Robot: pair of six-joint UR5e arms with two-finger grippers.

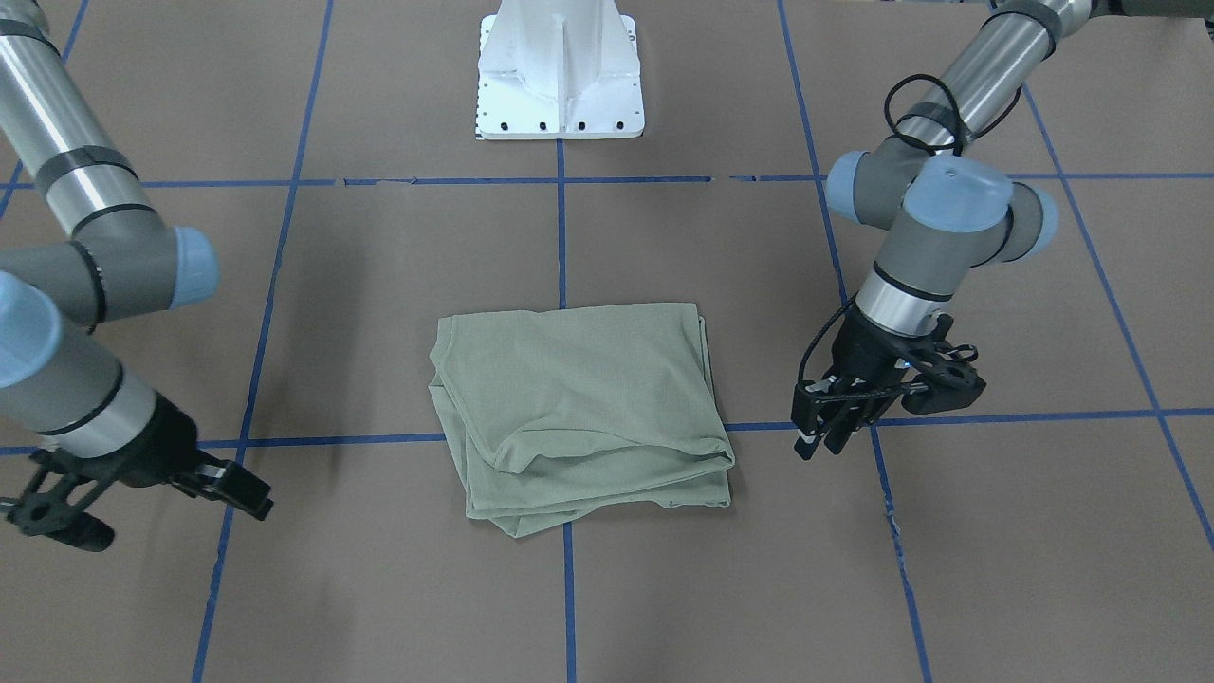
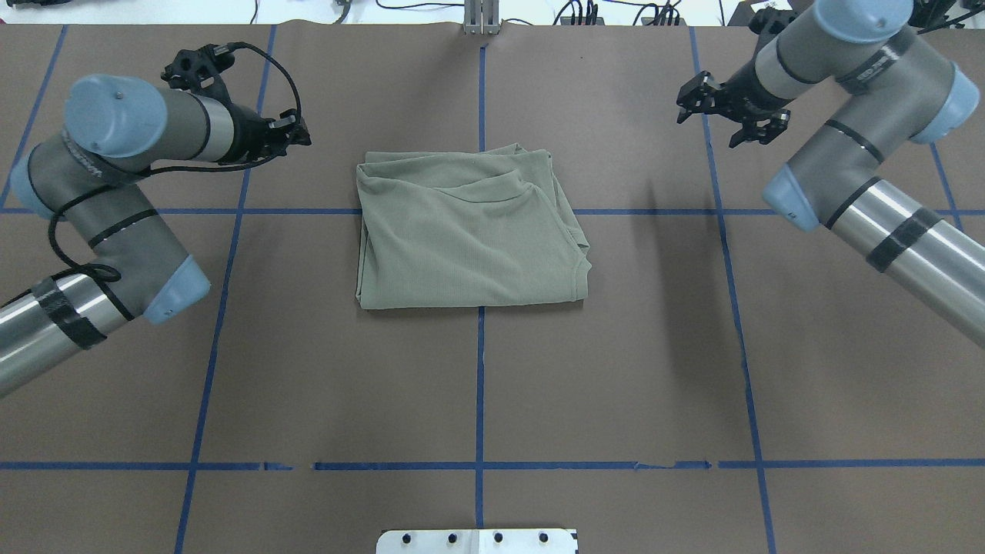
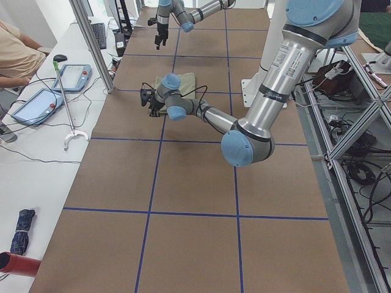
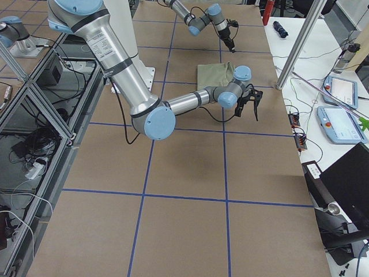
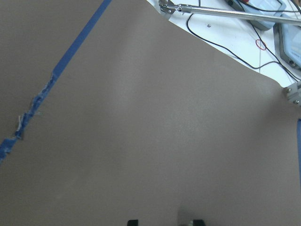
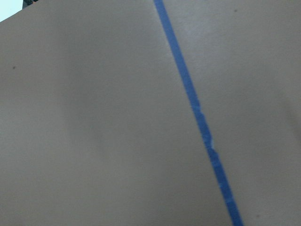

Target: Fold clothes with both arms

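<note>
The clothes, one sage-green shirt (image 1: 579,408) (image 2: 469,231), lie folded into a rough square at the middle of the brown table, with no neck showing on top. My left gripper (image 1: 821,444) (image 2: 302,131) hovers open beside the shirt's side, clear of the cloth. Its fingertips (image 5: 133,222) show at the bottom of the left wrist view with only bare table between them. My right gripper (image 1: 166,517) (image 2: 704,123) hangs wide open off the shirt's other side, well apart from it. The right wrist view holds only table and blue tape.
Blue tape lines (image 2: 479,369) grid the table. The white pedestal base (image 1: 560,85) stands at the robot's edge. A metal post (image 3: 91,43), touch pendants (image 3: 74,76) and cables sit on the bench along the far side, where a person (image 3: 18,55) is seated.
</note>
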